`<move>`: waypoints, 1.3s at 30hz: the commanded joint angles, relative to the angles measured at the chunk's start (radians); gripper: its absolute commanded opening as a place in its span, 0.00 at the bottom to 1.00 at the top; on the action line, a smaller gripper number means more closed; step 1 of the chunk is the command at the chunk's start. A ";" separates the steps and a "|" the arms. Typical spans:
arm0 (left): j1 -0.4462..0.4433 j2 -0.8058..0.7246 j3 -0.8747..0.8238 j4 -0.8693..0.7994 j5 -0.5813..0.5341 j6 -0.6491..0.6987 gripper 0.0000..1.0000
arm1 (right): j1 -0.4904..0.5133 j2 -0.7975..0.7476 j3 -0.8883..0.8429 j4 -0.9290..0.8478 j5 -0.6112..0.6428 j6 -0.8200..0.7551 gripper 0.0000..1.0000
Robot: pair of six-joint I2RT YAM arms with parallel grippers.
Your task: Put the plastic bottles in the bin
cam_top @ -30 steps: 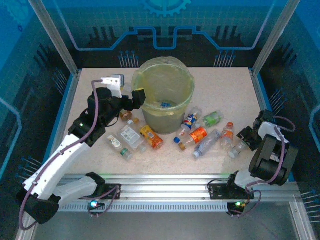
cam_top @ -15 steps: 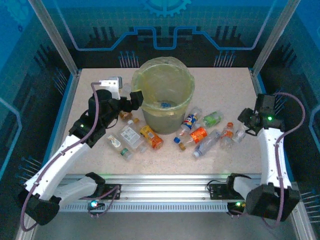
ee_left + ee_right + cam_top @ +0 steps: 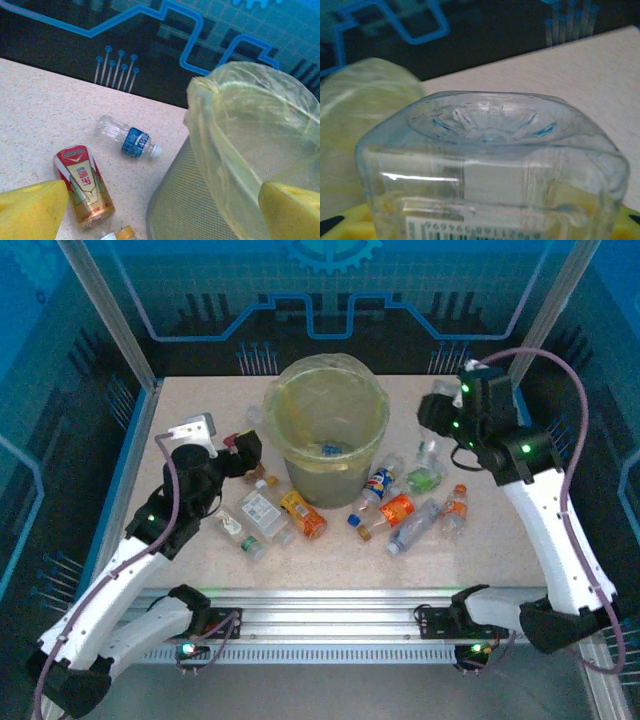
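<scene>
On right wrist view, right hand (image 3: 432,408) clamps clear bottle (image 3: 490,165), base showing; overhead, left hand (image 3: 244,445) spread wide, empty.

Pale, speckled table (image 3: 320,568) in the middle, flat and wide. Shut in by walls on three sides. At the back, a dark wall (image 3: 300,340) with bright blue lines like a maze, and part of a blue gear shape (image 3: 335,252) up top. Blue see-through side panels (image 3: 55,390) on the left and on the right. Grey metal posts (image 3: 105,310) slanting up at the two back corners. Along the near edge, a long silver rail (image 3: 330,605) with grooves. Thin blue strip (image 3: 125,475) down the table's left side. Cool blue light all over
</scene>
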 commanded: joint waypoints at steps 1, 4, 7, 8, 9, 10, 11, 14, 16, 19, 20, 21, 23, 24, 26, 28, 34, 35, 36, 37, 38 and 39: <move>0.010 -0.048 -0.034 -0.038 -0.088 -0.067 0.99 | 0.093 0.094 0.137 0.052 0.030 -0.041 0.27; 0.009 -0.077 -0.060 -0.066 -0.101 -0.095 0.99 | 0.173 0.215 0.286 0.059 0.027 -0.089 0.27; 0.010 -0.087 -0.069 -0.098 -0.092 -0.114 0.99 | 0.236 0.341 0.448 0.055 0.009 -0.143 0.27; 0.011 -0.087 -0.068 -0.113 -0.089 -0.121 0.99 | 0.256 0.388 0.510 0.048 0.001 -0.167 0.27; 0.011 -0.086 -0.070 -0.123 -0.086 -0.125 0.99 | 0.273 0.436 0.570 0.039 -0.005 -0.193 0.27; 0.012 -0.086 -0.070 -0.133 -0.081 -0.128 0.99 | 0.286 0.477 0.622 0.026 -0.008 -0.214 0.27; 0.011 -0.086 -0.070 -0.146 -0.079 -0.134 0.99 | 0.300 0.526 0.684 0.008 -0.017 -0.237 0.27; 0.011 -0.087 -0.071 -0.182 -0.074 -0.157 0.99 | 0.328 0.650 0.820 -0.040 -0.050 -0.298 0.27; 0.012 -0.089 -0.075 -0.204 -0.076 -0.170 0.99 | 0.337 0.711 0.871 -0.069 -0.079 -0.328 0.27; 0.011 -0.094 -0.080 -0.229 -0.084 -0.185 0.99 | 0.341 0.767 0.893 -0.114 -0.120 -0.331 0.27; 0.012 -0.097 -0.083 -0.233 -0.086 -0.187 0.99 | 0.342 0.775 0.883 -0.126 -0.136 -0.329 0.27; 0.011 -0.099 -0.084 -0.236 -0.087 -0.189 0.99 | 0.342 0.778 0.865 -0.135 -0.153 -0.325 0.27; 0.011 -0.101 -0.087 -0.241 -0.090 -0.190 0.99 | 0.343 0.776 0.815 -0.141 -0.193 -0.319 0.26; 0.011 -0.101 -0.087 -0.244 -0.093 -0.192 0.99 | 0.346 0.772 0.791 -0.145 -0.205 -0.315 0.26; 0.011 -0.101 -0.088 -0.251 -0.101 -0.193 0.99 | 0.347 0.763 0.745 -0.156 -0.223 -0.312 0.26; 0.012 -0.102 -0.090 -0.259 -0.107 -0.196 0.99 | 0.347 0.749 0.701 -0.160 -0.241 -0.317 0.26; 0.011 -0.102 -0.105 -0.268 -0.110 -0.209 0.99 | 0.347 0.724 0.596 -0.168 -0.297 -0.350 0.27; 0.012 -0.102 -0.106 -0.269 -0.111 -0.211 0.99 | 0.347 0.726 0.590 -0.175 -0.300 -0.355 0.27; 0.011 -0.102 -0.108 -0.269 -0.111 -0.213 0.99 | 0.347 0.729 0.586 -0.182 -0.303 -0.362 0.27; 0.011 -0.102 -0.109 -0.271 -0.112 -0.216 0.99 | 0.346 0.734 0.584 -0.188 -0.303 -0.366 0.28; 0.012 -0.103 -0.109 -0.272 -0.114 -0.216 0.99 | 0.347 0.741 0.583 -0.195 -0.303 -0.372 0.28; 0.011 -0.104 -0.107 -0.275 -0.115 -0.218 0.99 | 0.347 0.750 0.583 -0.202 -0.305 -0.377 0.28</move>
